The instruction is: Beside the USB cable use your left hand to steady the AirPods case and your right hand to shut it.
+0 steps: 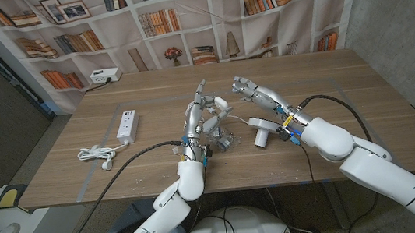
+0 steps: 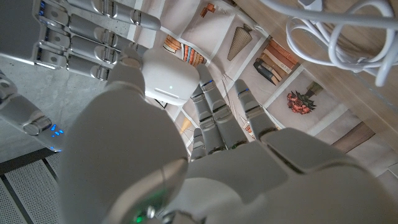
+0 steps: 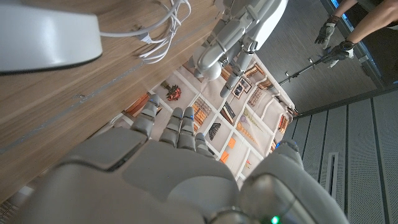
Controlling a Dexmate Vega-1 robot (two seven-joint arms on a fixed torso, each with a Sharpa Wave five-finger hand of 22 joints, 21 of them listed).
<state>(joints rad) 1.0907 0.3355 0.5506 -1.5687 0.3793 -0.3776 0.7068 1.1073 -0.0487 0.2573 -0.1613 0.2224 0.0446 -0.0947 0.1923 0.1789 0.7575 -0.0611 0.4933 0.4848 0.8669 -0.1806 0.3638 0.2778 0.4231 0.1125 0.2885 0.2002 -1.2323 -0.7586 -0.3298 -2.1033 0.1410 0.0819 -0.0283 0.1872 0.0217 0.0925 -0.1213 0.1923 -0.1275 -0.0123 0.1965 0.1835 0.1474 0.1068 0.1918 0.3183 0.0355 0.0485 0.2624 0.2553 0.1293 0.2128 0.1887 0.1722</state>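
Observation:
My left hand (image 1: 202,119) is raised above the table's middle and holds the small white AirPods case (image 1: 220,101) at its fingertips. In the left wrist view the case (image 2: 168,78) is a rounded white shell with a thin seam, a lit dot and its lid down. My right hand (image 1: 246,88) hovers just right of the case with its fingers (image 2: 81,34) spread close by it; I cannot tell if they touch. The coiled white USB cable (image 1: 229,121) lies on the table under my left hand, and it appears again in the wrist views (image 2: 336,31) (image 3: 163,22).
A white round puck-like device (image 1: 261,129) sits right of the cable. A white power strip (image 1: 128,125) with its coiled cord (image 1: 96,153) lies to the left, a socket block (image 1: 101,76) at the back left. A person's gloved hands (image 3: 331,32) are beyond the table.

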